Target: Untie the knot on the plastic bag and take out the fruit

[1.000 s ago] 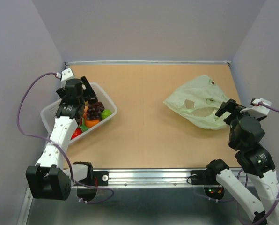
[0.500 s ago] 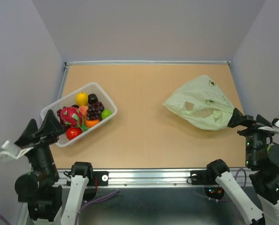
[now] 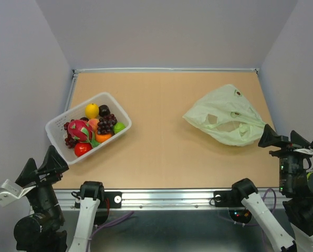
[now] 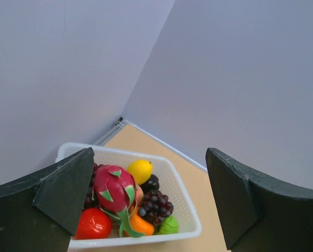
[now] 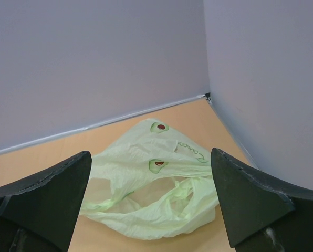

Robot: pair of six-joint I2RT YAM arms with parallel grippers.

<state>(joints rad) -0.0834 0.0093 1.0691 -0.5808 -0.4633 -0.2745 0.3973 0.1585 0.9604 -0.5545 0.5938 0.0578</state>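
Plastic bag (image 3: 227, 113) lies limp and crumpled, far right of worktop (image 3: 167, 147). Fruit (image 3: 93, 128) piled in white basket (image 3: 55, 130), left side. Left gripper (image 3: 42, 167) and right gripper (image 3: 281, 139) at near edge, jaws apart.

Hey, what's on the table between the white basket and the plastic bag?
Nothing: the top external view shows bare tabletop between white basket and plastic bag.
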